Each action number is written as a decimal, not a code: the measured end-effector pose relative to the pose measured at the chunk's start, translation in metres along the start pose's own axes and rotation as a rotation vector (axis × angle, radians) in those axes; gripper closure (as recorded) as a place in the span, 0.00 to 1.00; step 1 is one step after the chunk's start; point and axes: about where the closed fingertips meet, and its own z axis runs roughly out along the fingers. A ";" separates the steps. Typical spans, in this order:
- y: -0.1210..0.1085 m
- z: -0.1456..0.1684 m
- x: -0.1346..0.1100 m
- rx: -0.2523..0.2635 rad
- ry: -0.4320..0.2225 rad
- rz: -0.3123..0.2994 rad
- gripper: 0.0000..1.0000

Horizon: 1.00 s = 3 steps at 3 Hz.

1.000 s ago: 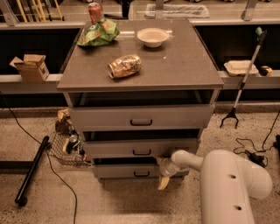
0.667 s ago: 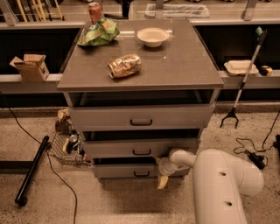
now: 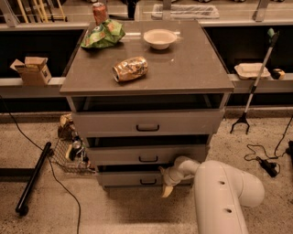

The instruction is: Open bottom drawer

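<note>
1. Camera view, from above & in front: grey 3-drawer cabinet (image 3: pixel 146 123) at centre. The bottom drawer (image 3: pixel 130 178) was the lowest front, near the floor, w/ a small dark bar handle (image 3: pixel 148 181).
2. My claw (image 3: pixel 166 183) sat low at that drawer's front, just right of the handle. My white arm (image 3: pixel 226 192) came in from lower right. The claw was mostly open, not gripping anything.
3. On top: white bowl (image 3: pixel 160 38), green bag (image 3: pixel 103 34), red can (image 3: pixel 99 13), crumpled can (image 3: pixel 130 69).

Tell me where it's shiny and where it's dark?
Camera view: warm light leaves a faint sheen on the cabinet top near the bowl; dark shadow fills the gaps above each drawer; the gripper, beside the bottom drawer handle, is well lit.
</note>
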 end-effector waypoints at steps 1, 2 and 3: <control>0.006 -0.007 0.002 0.000 0.006 -0.005 0.41; 0.013 -0.017 0.001 0.004 0.005 -0.012 0.64; 0.019 -0.032 -0.007 0.000 -0.003 -0.025 0.87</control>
